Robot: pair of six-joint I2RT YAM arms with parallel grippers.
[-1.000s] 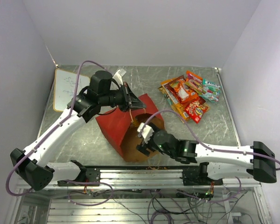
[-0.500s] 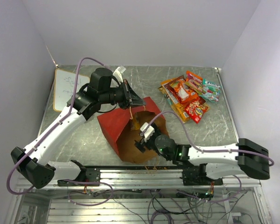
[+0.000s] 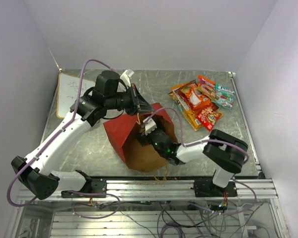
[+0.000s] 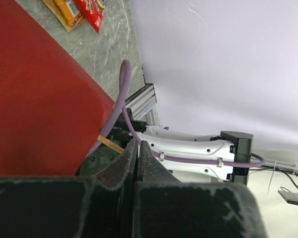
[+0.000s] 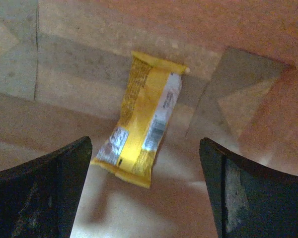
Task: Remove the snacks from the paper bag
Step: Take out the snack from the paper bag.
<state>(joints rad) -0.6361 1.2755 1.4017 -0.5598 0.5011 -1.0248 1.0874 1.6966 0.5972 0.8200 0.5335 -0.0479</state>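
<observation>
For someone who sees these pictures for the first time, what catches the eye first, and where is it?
The red paper bag lies open at the middle of the table, the left gripper shut on its upper edge. The right gripper, open, is inside it, over one yellow packet on the brown floor. A bright pile of snack packets lies on the table's far right.

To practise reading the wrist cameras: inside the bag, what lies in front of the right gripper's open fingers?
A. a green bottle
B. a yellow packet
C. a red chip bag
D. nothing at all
B: the right wrist view shows a yellow packet lying on the brown inside of the bag, framed by the open right gripper.
</observation>
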